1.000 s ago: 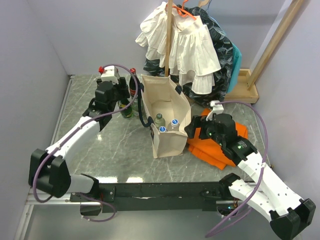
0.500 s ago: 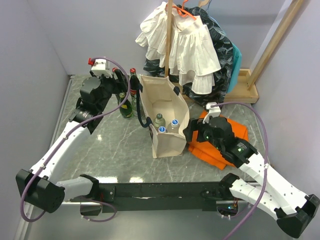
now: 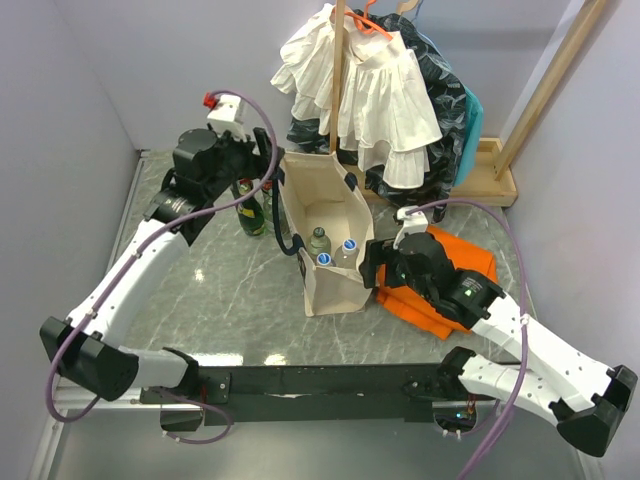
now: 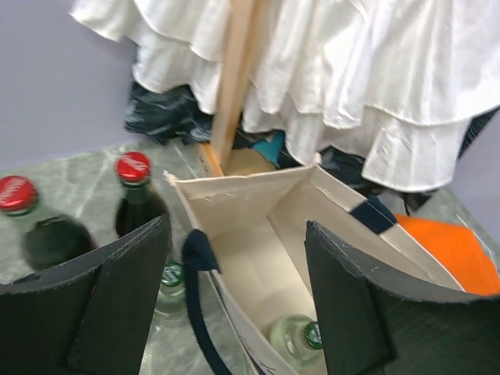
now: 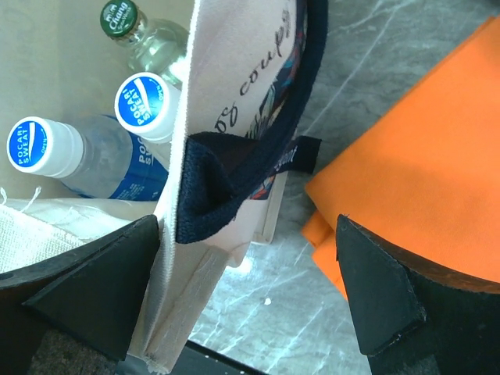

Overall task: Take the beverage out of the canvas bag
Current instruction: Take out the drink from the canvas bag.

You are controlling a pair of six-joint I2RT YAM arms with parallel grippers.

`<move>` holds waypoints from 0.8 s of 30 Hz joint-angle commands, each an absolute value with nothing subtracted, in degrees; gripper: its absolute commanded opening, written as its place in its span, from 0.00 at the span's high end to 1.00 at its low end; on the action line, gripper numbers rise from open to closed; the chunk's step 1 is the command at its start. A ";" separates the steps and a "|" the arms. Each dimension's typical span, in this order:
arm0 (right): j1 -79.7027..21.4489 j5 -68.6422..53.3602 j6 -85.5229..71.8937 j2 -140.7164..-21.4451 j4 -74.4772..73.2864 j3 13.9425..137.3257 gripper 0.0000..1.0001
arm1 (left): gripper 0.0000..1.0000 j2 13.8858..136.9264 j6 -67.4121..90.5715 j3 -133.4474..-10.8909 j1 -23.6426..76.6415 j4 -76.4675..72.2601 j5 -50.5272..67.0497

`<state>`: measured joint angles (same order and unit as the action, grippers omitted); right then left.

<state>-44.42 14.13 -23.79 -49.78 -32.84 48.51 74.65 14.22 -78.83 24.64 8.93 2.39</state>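
- Over the canvas bag (image 3: 330, 215): left pincer (image 4: 234, 308) released, empty; the reach-in step is pending.
- Right pincer (image 5: 238, 293) released astride the bag wall; next, probably descend onto a beverage (image 5: 35, 146).

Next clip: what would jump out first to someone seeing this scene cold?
The cream canvas bag stands open mid-table with three bottles in its bottom, two blue-capped. A white ruffled dress hangs behind it, and a bright orange cloth lies at its right. The left gripper and right gripper are both open by the bag's rim.
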 commanded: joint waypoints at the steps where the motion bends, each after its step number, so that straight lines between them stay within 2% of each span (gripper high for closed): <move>1: -46.58 15.99 -24.26 -51.33 -41.83 49.74 0.00 | 0.25 76.99 12.83 -82.79 26.28 12.48 7.12; 8: -49.83 22.65 -28.20 -54.31 -45.53 51.77 0.00 | 0.26 79.89 12.57 -85.51 27.77 14.50 8.44; 14: -50.27 27.94 -27.07 -51.68 -44.73 54.66 0.00 | 0.27 80.51 12.57 -85.70 28.39 14.33 7.91; 24: -50.71 27.78 -23.64 -49.66 -43.68 61.61 0.00 | 0.26 77.61 12.83 -82.79 28.39 12.74 5.89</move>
<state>-50.02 26.28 -25.76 -50.48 -42.68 57.82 80.58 13.19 -82.63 28.21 14.87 6.42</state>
